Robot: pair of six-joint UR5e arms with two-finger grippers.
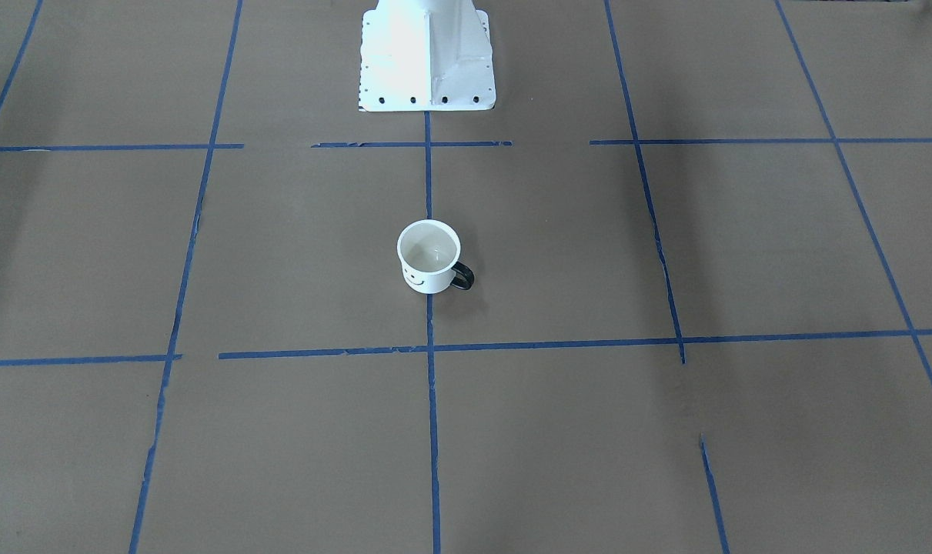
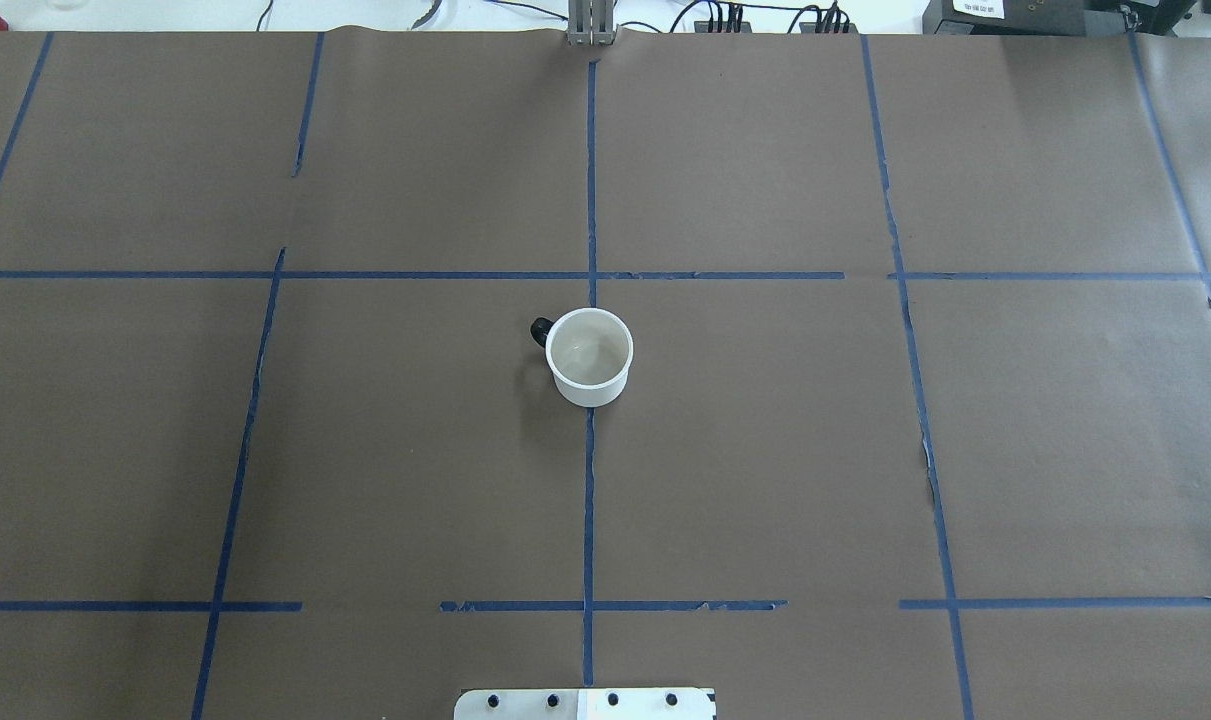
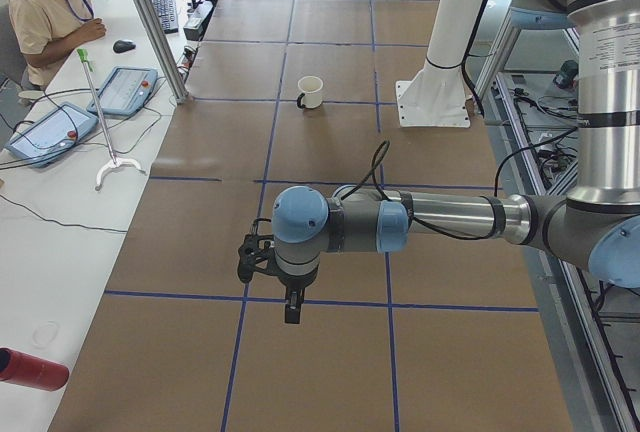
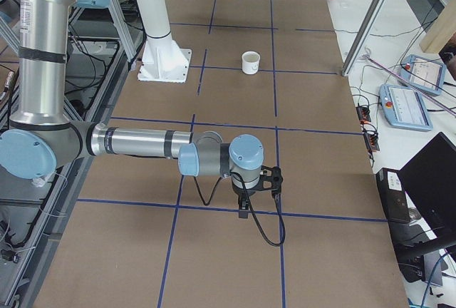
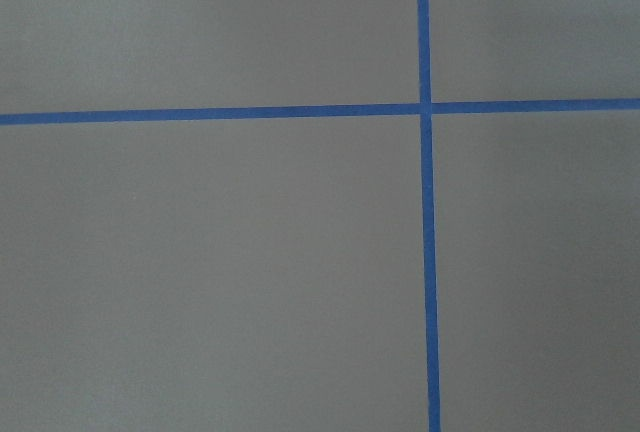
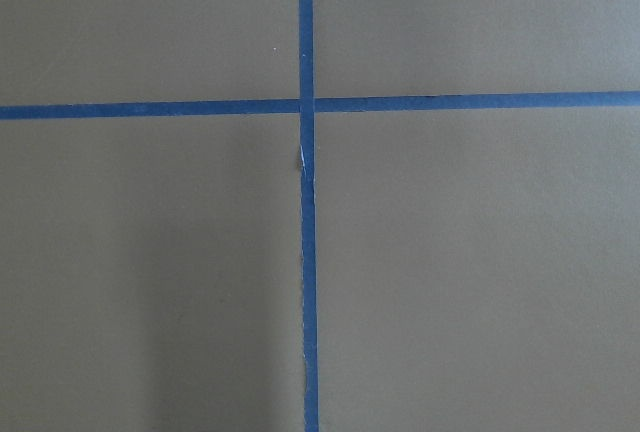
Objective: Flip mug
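The mug (image 1: pixel 429 261) is small and white with a black smiley face, and it stands upright with its mouth up at the table's middle, on a blue tape line. Its dark handle (image 1: pixel 463 275) points to the robot's left. It also shows in the overhead view (image 2: pixel 589 360) and small in both side views (image 3: pixel 311 91) (image 4: pixel 250 62). My left gripper (image 3: pixel 291 308) hangs over the table far from the mug, toward the table's left end. My right gripper (image 4: pixel 244 211) hangs far off toward the right end. I cannot tell whether either is open or shut. Both wrist views show only paper and tape.
Brown paper with a blue tape grid (image 2: pixel 590 500) covers the table. The white robot base (image 1: pixel 427 54) stands behind the mug. An operator (image 3: pixel 45 12) sits at a side bench with tablets (image 3: pixel 125 90). A red bottle (image 3: pixel 30 369) stands at the bench's near end.
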